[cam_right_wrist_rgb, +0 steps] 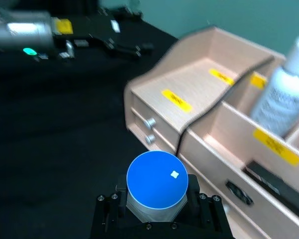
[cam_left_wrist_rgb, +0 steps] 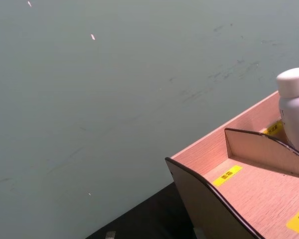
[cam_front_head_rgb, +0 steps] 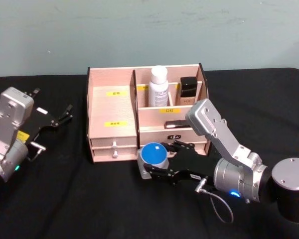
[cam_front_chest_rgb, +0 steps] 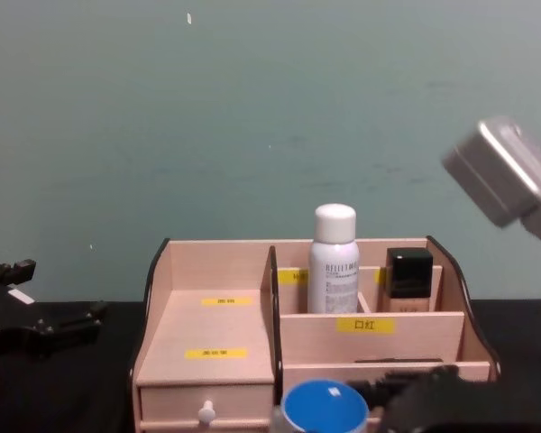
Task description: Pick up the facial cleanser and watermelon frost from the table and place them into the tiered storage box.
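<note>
My right gripper [cam_front_head_rgb: 152, 163] is shut on a round jar with a blue lid [cam_front_head_rgb: 153, 154], which I take for the watermelon frost, just in front of the tiered storage box [cam_front_head_rgb: 112, 107] near its lower drawers. In the right wrist view the jar [cam_right_wrist_rgb: 157, 181] sits between the black fingers [cam_right_wrist_rgb: 205, 206]. A white bottle with a white cap [cam_front_head_rgb: 159, 85], likely the facial cleanser, stands upright in the box's rear compartment [cam_front_chest_rgb: 333, 262]. My left gripper [cam_front_head_rgb: 65, 113] rests open over the table left of the box, holding nothing.
A black-capped brown bottle [cam_front_head_rgb: 188, 89] stands beside the white bottle in the rear row. A small dark item [cam_front_head_rgb: 175, 124] lies in the middle tier. The left drawer has a white knob [cam_front_head_rgb: 114, 153]. Black cloth covers the table [cam_front_head_rgb: 65, 199].
</note>
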You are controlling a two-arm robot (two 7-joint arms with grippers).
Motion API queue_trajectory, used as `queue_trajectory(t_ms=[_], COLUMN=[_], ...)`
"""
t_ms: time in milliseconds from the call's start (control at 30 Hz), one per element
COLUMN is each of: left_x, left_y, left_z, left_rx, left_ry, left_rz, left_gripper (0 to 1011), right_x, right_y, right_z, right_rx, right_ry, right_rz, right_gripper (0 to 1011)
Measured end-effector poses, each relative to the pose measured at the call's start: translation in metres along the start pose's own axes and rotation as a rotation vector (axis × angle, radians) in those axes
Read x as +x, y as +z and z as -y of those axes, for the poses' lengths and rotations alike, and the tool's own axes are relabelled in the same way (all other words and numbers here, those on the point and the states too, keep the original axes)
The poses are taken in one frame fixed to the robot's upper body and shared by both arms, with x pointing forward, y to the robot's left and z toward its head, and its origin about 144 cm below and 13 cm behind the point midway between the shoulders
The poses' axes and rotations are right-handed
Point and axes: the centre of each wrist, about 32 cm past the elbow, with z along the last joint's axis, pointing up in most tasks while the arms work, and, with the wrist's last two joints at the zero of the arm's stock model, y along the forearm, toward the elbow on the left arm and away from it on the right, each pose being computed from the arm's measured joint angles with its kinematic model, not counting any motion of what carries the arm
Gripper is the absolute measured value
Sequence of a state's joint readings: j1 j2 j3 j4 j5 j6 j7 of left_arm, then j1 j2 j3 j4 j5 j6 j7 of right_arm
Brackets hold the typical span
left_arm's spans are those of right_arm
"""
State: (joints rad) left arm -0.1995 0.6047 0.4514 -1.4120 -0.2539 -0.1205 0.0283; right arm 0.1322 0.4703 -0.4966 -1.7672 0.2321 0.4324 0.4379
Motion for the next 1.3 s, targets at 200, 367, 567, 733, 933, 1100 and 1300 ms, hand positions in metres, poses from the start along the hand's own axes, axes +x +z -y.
queue_trajectory(t_ms=[200,367,567,733,933,1100,1300], left_x=[0.0,0.0,0.0,0.0,0.0,0.0,0.0], left_y=[0.0,0.0,0.0,0.0,0.0,0.0,0.0], left_z=[0.0,0.0,0.0,0.0,0.0,0.0,0.0], left_rx=[0.0,0.0,0.0,0.0,0.0,0.0,0.0], left_ry=[0.0,0.0,0.0,0.0,0.0,0.0,0.0], left_rz=[0.0,0.0,0.0,0.0,0.0,0.0,0.0], left_gripper=[1010,1010,1010,1010,1010,1009,1010], right_x=[-0.005,-0.006,0.0,0.006,0.019,0.028,0.038], right_y=[0.019,0.034,0.053,0.063,0.07,0.072,0.074], right_z=[-0.007,-0.018,-0.038,-0.051,-0.065,-0.073,-0.081], right_rx=[0.045,0.076,0.106,0.119,0.131,0.137,0.14], right_ry=[0.041,0.068,0.076,0.07,0.048,0.038,0.028], right_rz=[0.036,0.065,0.094,0.105,0.104,0.1,0.093], right_gripper=[719,719,719,719,719,719,719])
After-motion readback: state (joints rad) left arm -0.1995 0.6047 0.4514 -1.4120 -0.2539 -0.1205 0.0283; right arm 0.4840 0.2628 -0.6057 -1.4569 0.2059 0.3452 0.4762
